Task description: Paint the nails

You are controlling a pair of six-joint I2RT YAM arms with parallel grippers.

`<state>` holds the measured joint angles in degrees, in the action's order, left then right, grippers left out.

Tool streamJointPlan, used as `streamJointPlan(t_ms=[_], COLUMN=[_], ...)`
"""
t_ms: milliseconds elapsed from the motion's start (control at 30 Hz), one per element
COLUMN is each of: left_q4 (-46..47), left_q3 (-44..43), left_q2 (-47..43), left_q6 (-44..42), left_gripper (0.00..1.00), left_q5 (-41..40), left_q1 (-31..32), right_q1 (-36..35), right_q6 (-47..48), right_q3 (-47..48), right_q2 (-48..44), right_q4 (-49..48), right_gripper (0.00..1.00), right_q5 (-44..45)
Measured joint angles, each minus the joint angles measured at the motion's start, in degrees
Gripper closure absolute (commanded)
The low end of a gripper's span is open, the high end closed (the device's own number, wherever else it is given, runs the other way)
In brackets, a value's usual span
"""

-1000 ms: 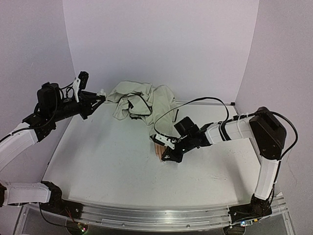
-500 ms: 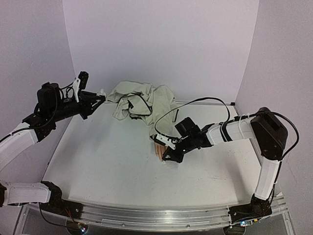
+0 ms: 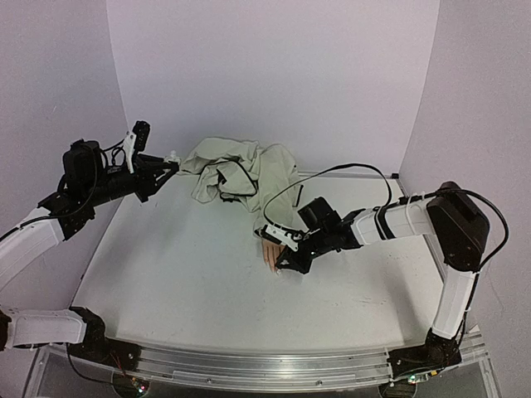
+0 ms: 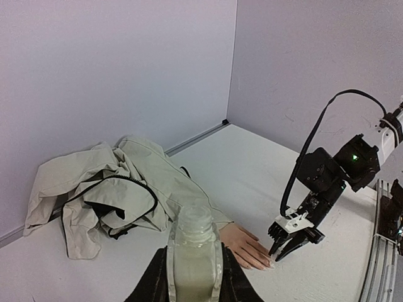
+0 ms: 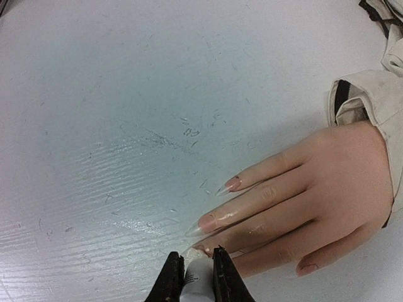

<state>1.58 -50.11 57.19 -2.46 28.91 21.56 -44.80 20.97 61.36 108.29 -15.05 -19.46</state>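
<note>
A: Where do we find the nails [image 5: 232, 184]?

B: We find them at the tips of the fingers of the pretend hand [image 5: 315, 195]. The hand lies flat, palm down, near the middle of the counter [image 3: 166, 282]. Its fingers point toward the front edge. The nails are long and pointy, almost see-through, with a bit of pink.

A: What do we see at the wrist?

B: A beige sleeve [image 5: 365, 100] covers it. We follow it back to a crumpled beige jacket [image 3: 241, 170] by the back edge of the counter.

A: What about the right pincer [image 5: 194, 270]?

B: It hangs low over the counter, right at the fingertips. Its two fingers are squeezed on a small white piece [image 5: 198, 283] — we cannot tell what that piece is. It sits just beside the nail of one of the middle fingers. We cannot tell if it touches.

A: And the left pincer [image 4: 194, 277]?

B: It is up in the air over the back left corner, well apart from the hand. It is clamped on a small bottle [image 4: 194, 242] — pale and a bit see-through. The bottle stands upright in the pincer's own camera, with a bare ridged neck on top.
</note>
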Motion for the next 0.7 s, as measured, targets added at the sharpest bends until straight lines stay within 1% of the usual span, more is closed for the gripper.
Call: streamJointPlan(t_ms=[700], left_q4=[0.0], left_q3=[0.0], left_q2=[0.0], left_q6=[0.9], left_gripper=[1.0], left_q5=[0.1], left_q1=[0.0], right_q1=[-1.2], right_q6=[0.0], right_q3=[0.0], right_q2=[0.0], right_q4=[0.1], right_gripper=[1.0], right_q5=[1.1])
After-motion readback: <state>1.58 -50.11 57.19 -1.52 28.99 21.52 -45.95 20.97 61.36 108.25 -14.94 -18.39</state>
